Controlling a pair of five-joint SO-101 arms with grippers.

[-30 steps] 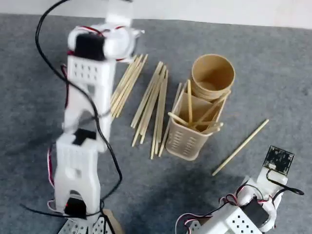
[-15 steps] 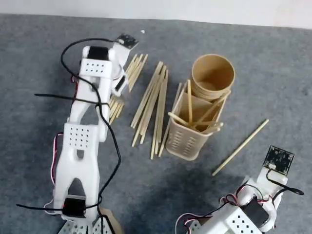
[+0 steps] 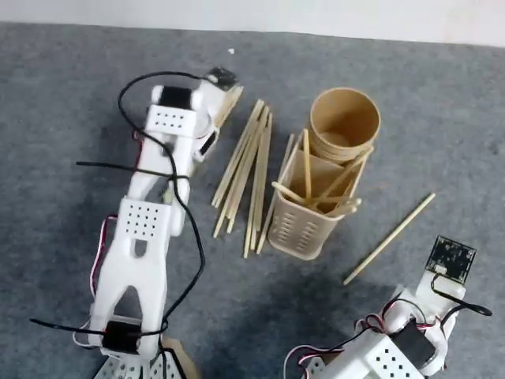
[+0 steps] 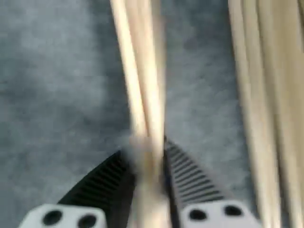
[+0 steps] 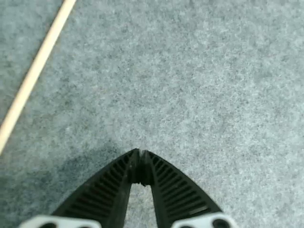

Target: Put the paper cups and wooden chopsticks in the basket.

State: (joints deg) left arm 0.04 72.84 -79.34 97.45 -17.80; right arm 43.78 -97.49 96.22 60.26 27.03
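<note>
Basket (image 3: pixel 296 233): holds cup (image 3: pixel 344 118), chopsticks (image 3: pixel 306 170). Left gripper (image 4: pixel 147 142): clamped on chopstick bundle (image 4: pixel 140 85), left of basket. Right gripper (image 5: pixel 141 153): closed, empty, right of basket, near stray chopstick (image 5: pixel 33 76).

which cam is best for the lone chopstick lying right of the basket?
High view: the lone chopstick lies in full, both ends visible, apart from the basket. The right wrist view has one stretch of it, running off the frame. The left wrist view looks at other chopsticks.
</note>
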